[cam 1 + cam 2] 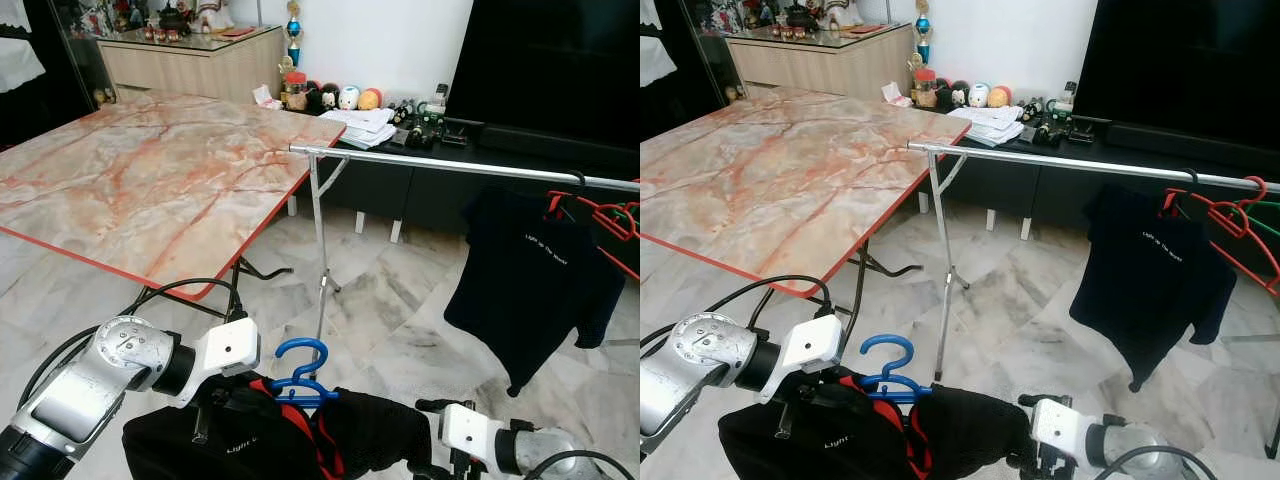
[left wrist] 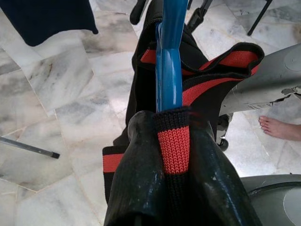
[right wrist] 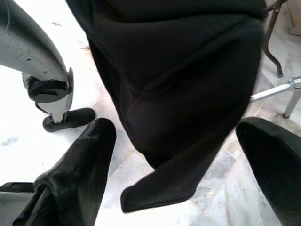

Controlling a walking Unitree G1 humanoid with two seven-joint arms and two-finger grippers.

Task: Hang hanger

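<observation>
Blue plastic, the hanger (image 1: 300, 372) sits low in front of the robot with a black garment with red trim (image 1: 300, 435) draped on it, its hook standing up above the cloth. The left gripper (image 2: 174, 155) is clamped on the hanger at the collar: in the left wrist view its two black fingers (image 2: 141, 174) press together around the red and black knit neckband, with the blue hanger running straight out between them. The left arm (image 1: 110, 375) reaches in from the lower left, silver with a white wrist block

The right gripper (image 3: 188, 155) is spread wide, its fingers (image 3: 84, 155) well apart on either side of a hanging fold of the black garment and not touching it. The right arm (image 1: 490, 435) comes in low on the right, just beside the cloth

A silver clothes rail (image 1: 450, 165) crosses the scene beyond the hanger, higher up, on a thin folding leg (image 1: 320, 250). A dark T-shirt (image 1: 525, 285) with small white lettering hangs from it toward the right, next to red hangers (image 1: 600, 220). A marble-patterned table (image 1: 150, 180) with a red edge stands to the left, on a pale marble floor (image 1: 400, 310). A person's bare foot (image 2: 280, 128) shows on the tiles in the left wrist view
</observation>
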